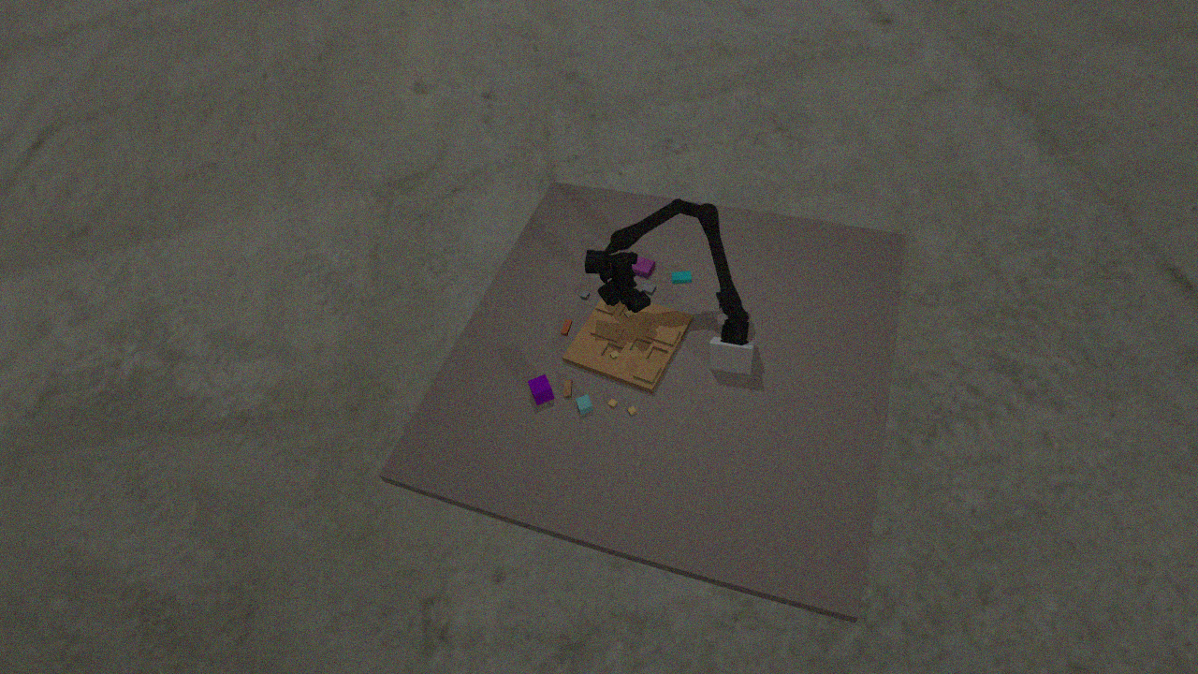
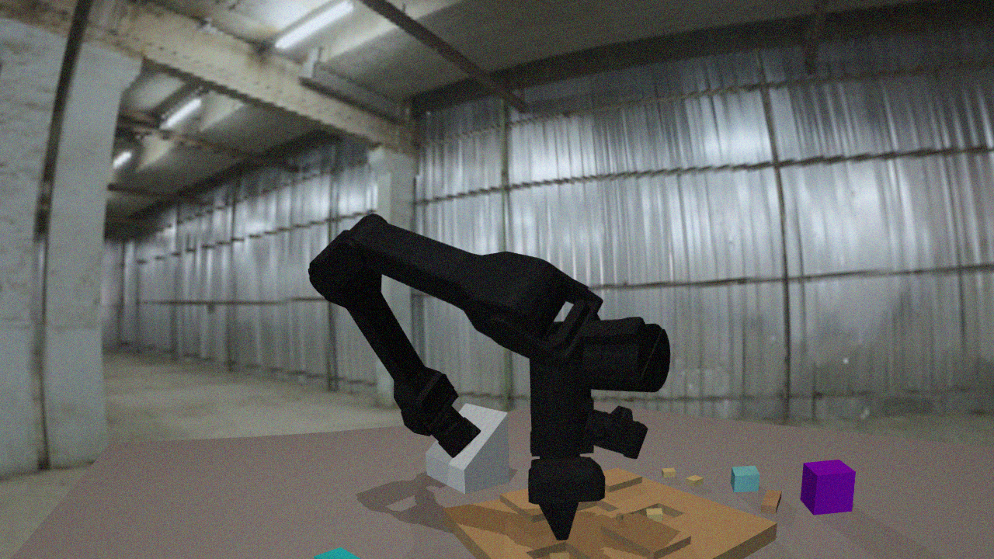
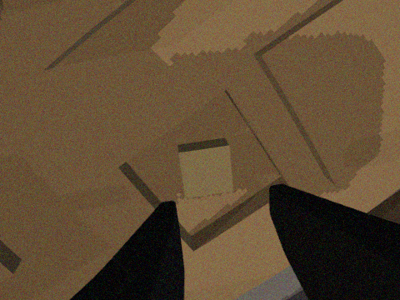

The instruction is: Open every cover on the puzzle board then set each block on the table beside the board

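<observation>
The wooden puzzle board (image 1: 586, 356) (image 2: 736, 521) lies on the table under the arm. My gripper (image 3: 223, 207) (image 2: 561, 536) is open and empty, pointing down over the board. A pale yellow block (image 3: 207, 171) sits in an uncovered square well, just ahead of the fingertips in the wrist view. Another yellow block (image 1: 614, 354) (image 2: 654, 513) sits in a second open well. Raised wooden covers show, one in the middle (image 2: 642, 533) and one near an edge (image 2: 620, 480). Two small yellow blocks rest on the table, one here (image 1: 612, 402) (image 2: 669, 472) and one beside it (image 1: 632, 410) (image 2: 694, 480).
A purple cube (image 1: 541, 390) (image 2: 827, 486), a light teal cube (image 1: 583, 404) (image 2: 745, 479) and a brown piece (image 1: 567, 388) (image 2: 770, 501) lie beside the board. An orange piece (image 1: 566, 328), a magenta block (image 1: 643, 267) and a cyan block (image 1: 681, 277) lie around it. The white arm base (image 1: 731, 356) stands nearby.
</observation>
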